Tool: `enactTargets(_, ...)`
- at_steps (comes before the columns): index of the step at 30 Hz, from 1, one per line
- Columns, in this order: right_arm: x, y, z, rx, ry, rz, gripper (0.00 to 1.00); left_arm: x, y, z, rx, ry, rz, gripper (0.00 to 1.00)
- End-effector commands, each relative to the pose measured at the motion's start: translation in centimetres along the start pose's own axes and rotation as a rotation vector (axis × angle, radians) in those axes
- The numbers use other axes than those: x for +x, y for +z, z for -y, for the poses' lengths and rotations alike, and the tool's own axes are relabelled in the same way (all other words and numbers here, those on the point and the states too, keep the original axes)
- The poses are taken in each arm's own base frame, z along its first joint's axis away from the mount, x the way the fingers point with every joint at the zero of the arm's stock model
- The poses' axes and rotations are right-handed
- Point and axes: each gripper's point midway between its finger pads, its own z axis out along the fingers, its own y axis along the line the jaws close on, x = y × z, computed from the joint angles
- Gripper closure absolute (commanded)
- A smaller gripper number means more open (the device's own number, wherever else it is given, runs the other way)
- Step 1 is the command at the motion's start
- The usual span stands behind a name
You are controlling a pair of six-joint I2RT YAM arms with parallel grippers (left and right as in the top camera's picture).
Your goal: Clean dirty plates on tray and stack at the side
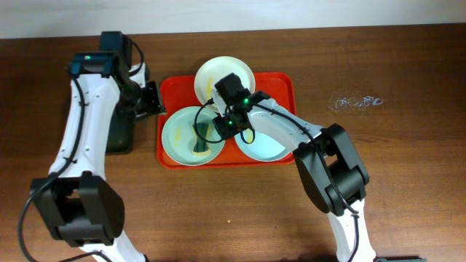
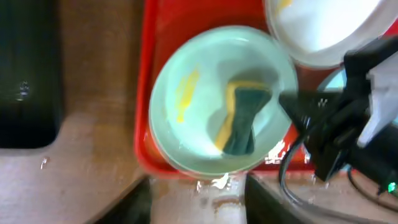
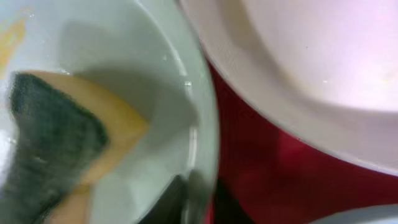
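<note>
My R gripper (image 1: 218, 126) sits at mint plate (image 1: 178, 137) rim, left half of tray (image 1: 285, 82); can't tell if clamped. L gripper (image 1: 156, 100) spread wide beside tray. Risk: lifting tips plate, sponge (image 1: 202, 134) slides off.

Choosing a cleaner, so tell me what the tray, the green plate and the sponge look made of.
Tray: likely plastic, glossy uniform red.
Green plate: smooth, glossy; plastic or glazed ceramic, can't tell.
Sponge: yellow foam with dark coarse scouring layer.
</note>
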Motion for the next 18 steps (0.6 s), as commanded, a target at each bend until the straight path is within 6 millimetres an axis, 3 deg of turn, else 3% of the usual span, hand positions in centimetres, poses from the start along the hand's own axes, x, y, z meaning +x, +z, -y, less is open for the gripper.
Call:
enactTargets(1, 1.8, 1.6, -0.1, -0.012, 0.001, -0.059, 0.93, 2.2, 4.3, 0.9, 0.046, 0.052, -0.078, 0.69)
enactTargets(4, 1.8, 1.6, -0.4, -0.028, 0.001, -0.059, 0.94, 3.4, 8.3, 1.5, 0.121, 0.064, -0.082, 0.75)
enactTargets(7, 1.8, 1.6, -0.5, -0.034, 0.001, -0.057, 0.93, 4.3, 10.8, 1.8, 0.146, 0.009, -0.074, 0.80)
enactTargets(10, 1.7, 1.6, -0.5, -0.034, 0.000, -0.053, 0.93, 4.1, 11.5, 3.3, 0.162, 0.030, -0.044, 0.81)
enactTargets(13, 1.8, 1.6, -0.5, -0.034, 0.001, -0.056, 0.93, 3.4, 11.9, 5.2, 0.184, 0.081, 0.000, 0.74)
enactTargets(18, 1.8, 1.6, -0.5, -0.034, 0.001, -0.057, 0.94, 3.8, 13.1, 5.1, 0.138, 0.069, -0.015, 0.74)
